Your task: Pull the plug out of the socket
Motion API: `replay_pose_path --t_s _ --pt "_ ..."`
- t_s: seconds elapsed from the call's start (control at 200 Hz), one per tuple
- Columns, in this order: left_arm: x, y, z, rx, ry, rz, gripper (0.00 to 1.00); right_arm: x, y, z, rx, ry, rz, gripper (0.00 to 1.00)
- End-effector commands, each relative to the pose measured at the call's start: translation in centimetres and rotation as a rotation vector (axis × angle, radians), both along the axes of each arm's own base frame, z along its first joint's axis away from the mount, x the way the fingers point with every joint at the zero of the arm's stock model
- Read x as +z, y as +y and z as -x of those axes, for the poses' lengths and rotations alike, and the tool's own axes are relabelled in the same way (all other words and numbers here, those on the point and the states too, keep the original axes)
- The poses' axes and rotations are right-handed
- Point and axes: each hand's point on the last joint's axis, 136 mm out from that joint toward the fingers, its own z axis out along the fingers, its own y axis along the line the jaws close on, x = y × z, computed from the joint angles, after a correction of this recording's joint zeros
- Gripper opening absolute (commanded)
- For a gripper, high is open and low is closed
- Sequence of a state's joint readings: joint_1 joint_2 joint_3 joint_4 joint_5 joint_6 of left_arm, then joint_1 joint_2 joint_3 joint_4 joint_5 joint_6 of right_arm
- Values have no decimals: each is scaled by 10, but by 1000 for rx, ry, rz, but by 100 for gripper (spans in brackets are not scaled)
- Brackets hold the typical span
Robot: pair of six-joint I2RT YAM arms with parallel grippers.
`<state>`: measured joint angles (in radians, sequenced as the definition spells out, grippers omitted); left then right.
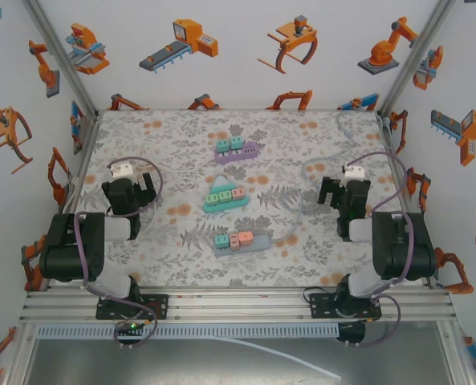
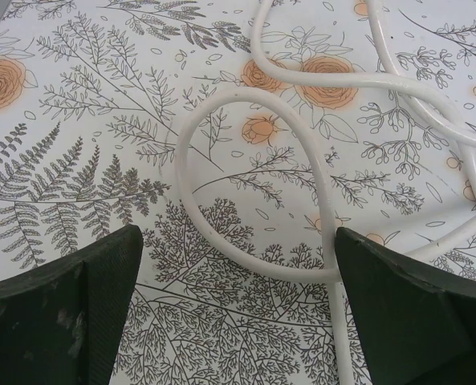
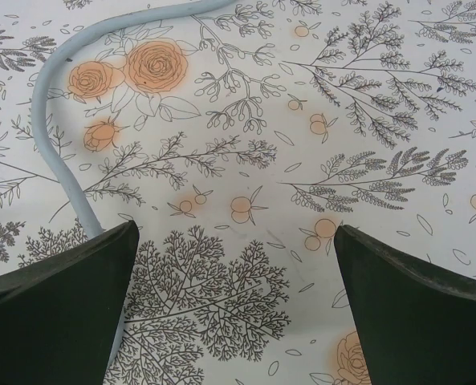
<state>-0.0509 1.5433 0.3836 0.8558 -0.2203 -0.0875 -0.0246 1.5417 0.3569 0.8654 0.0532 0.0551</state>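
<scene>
Not started: my left gripper (image 1: 133,183) and right gripper (image 1: 342,187) hang open and empty, plugs (image 1: 225,195) seated in the socket strips (image 1: 262,241) between them.

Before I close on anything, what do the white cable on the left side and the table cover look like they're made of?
White cable: a smooth, slightly glossy sheath, probably PVC or rubber. It curls in soft loops and carries a faint highlight.
Table cover: a matte printed sheet with ferns and orange roses, lying flat without glare. It could be paper or vinyl; I cannot tell which.
</scene>
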Motion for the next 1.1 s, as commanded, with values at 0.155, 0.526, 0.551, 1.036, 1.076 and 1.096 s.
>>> replay_pose_path --t_s 0.155,0.526,0.551,1.036,1.076,1.096 --pt "6 3 -3 4 -15 -19 97 12 -2 -9 -13 -37 5 99" --pt "6 3 -3 4 -17 -18 97 13 -3 -9 -15 -37 4 99" --pt "6 3 -3 5 -16 -18 97 13 -3 -9 -15 -38 5 99" --pt "73 8 32 59 -111 22 97 93 17 11 76 -114 -68 99" --pt "85 8 41 69 -123 58 97 106 25 14 120 -134 -91 99" --pt "91 7 45 74 -128 78 97 113 30 16 142 -146 -102 99"
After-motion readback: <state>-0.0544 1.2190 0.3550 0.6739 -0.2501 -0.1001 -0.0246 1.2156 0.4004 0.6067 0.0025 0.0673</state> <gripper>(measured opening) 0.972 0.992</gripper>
